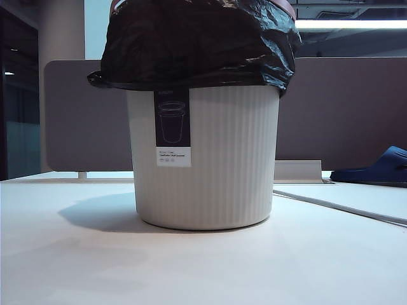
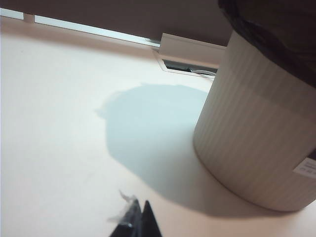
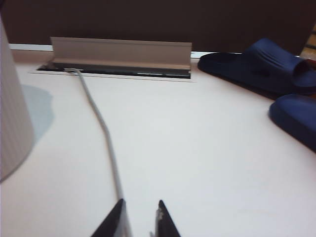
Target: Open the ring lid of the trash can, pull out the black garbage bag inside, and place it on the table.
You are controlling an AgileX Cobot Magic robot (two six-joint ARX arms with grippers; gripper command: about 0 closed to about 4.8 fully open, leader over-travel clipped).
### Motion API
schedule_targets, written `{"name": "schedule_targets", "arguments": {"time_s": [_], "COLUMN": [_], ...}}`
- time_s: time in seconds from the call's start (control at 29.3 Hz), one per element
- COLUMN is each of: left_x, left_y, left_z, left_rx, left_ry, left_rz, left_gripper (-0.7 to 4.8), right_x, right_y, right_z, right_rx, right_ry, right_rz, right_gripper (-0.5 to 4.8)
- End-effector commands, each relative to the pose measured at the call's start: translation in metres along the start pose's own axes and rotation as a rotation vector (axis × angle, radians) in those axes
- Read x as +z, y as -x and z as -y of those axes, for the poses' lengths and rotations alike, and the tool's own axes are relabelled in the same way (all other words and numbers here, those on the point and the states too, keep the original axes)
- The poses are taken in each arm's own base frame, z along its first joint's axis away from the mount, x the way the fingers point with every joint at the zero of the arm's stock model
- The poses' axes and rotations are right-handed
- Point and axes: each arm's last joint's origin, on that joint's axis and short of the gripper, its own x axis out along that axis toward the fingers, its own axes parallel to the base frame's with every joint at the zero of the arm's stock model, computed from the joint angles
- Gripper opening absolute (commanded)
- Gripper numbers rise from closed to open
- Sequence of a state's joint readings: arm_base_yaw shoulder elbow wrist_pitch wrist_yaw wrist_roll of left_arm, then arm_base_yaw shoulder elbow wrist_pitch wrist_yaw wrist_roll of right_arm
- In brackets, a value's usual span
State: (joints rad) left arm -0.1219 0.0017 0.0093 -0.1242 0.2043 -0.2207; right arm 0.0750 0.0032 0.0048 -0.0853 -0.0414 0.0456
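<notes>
Upright, the ribbed cream-white plastic trash can (image 1: pixel 206 159) stands mouth-up; left gripper (image 2: pixel 138 217) pressed together, right gripper (image 3: pixel 138 217) slightly spread, both empty.

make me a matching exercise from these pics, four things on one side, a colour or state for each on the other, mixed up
Things:
1. trash can
2. garbage bag
3. left gripper
4. right gripper

Colour or state:
A. jaws a little apart, holding nothing, above a grey cable
B. cream-white, ribbed, standing on the table
C. jaws shut, off to the can's side
D. glossy black, folded over the can's rim

Pairs: 1-B, 2-D, 3-C, 4-A
</notes>
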Motion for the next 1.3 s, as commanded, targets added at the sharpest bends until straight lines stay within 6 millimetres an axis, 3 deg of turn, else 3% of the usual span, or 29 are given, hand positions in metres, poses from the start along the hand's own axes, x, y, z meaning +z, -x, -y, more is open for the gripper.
{"name": "schedule_targets", "arguments": {"time_s": [0.03, 0.17, 0.27, 0.34, 0.41, 0.55, 0.72, 0.82, 0.92, 0.96, 1.09, 1.19, 1.3], "left_x": [0.0, 0.0, 0.0, 0.0, 0.0, 0.0, 0.009, 0.02, 0.04, 0.045, 0.073, 0.092, 0.107], "left_y": [0.0, 0.0, 0.0, 0.0, 0.0, 0.0, 0.003, 0.006, 0.013, 0.016, 0.03, 0.042, 0.054], "left_z": [0.0, 0.0, 0.0, 0.0, 0.001, 0.001, 0.013, 0.018, 0.023, 0.025, 0.035, 0.042, 0.049], "left_rx": [0.0, 0.0, -0.002, -0.003, -0.021, -0.041, -0.371, -0.481, -0.513, -0.524, -0.573, -0.609, -0.652], "left_ry": [-0.004, -0.004, -0.004, 0.001, 0.074, 0.317, 0.384, 0.44, 0.438, 0.432, 0.392, 0.356, 0.321], "left_rz": [0.005, 0.005, 0.005, 0.004, 0.0, -0.009, -0.053, -0.015, 0.044, 0.057, 0.123, 0.173, 0.206], "left_gripper": [-0.05, -0.05, -0.05, -0.05, -0.05, -0.05, -0.05, 0.01, 2.54, 2.74, 2.53, 1.37, 0.08], "right_x": [0.002, 0.003, 0.003, 0.003, 0.004, 0.014, 0.025, 0.034, 0.048, 0.053, 0.074, 0.09, 0.103], "right_y": [0.0, 0.001, 0.001, 0.001, 0.001, 0.004, 0.008, 0.013, 0.02, 0.022, 0.032, 0.04, 0.047], "right_z": [-0.003, -0.007, -0.007, -0.008, -0.009, -0.014, -0.018, -0.02, -0.022, -0.022, -0.023, -0.025, -0.026], "right_rx": [0.114, 0.233, 0.237, 0.249, 0.301, 0.499, 0.646, 0.758, 0.851, 0.857, 0.885, 0.899, 0.895], "right_ry": [-0.126, -0.374, -0.39, -0.495, -0.596, -0.615, -0.72, -0.742, -0.724, -0.72, -0.692, -0.674, -0.68], "right_rz": [0.012, -0.019, -0.018, -0.039, -0.055, -0.03, -0.013, 0.019, 0.09, 0.101, 0.141, 0.147, 0.128], "right_gripper": [0.81, 0.81, 0.81, 0.81, 0.81, 0.81, 0.8, 0.8, 0.57, 0.49, 0.38, 0.0, -0.04]}}
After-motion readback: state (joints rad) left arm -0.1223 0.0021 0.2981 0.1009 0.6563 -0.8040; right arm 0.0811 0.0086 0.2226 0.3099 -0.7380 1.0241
